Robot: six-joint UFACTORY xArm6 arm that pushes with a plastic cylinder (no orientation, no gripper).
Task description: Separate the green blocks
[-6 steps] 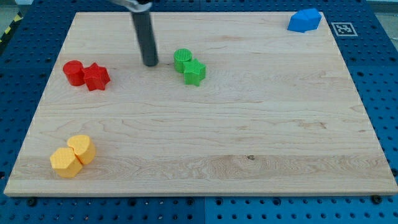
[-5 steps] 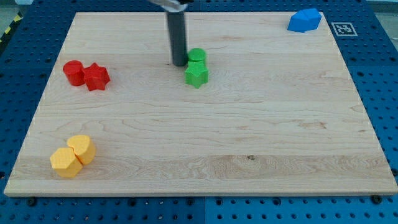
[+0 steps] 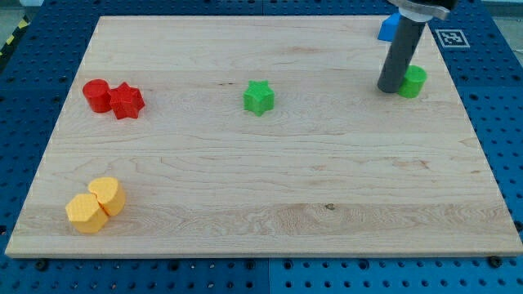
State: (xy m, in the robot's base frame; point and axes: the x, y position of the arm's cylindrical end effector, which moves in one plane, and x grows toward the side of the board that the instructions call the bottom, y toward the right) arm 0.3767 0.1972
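A green star block (image 3: 258, 97) lies alone on the wooden board, a little above its middle. A green cylinder block (image 3: 413, 81) stands far off at the view's upper right. My tip (image 3: 389, 88) rests on the board right against the cylinder's left side. The dark rod rises from there toward the view's top and partly hides a blue block behind it.
A red cylinder (image 3: 96, 95) and a red star (image 3: 126, 100) touch at the view's left. Two yellow blocks (image 3: 96, 204) sit together at the lower left. The blue block (image 3: 387, 28) is at the top right corner. The board's right edge (image 3: 482, 155) is near the cylinder.
My tip swept from the left of the green pair to the right, carrying the green cylinder away to the upper right. The green star stayed almost where it was.
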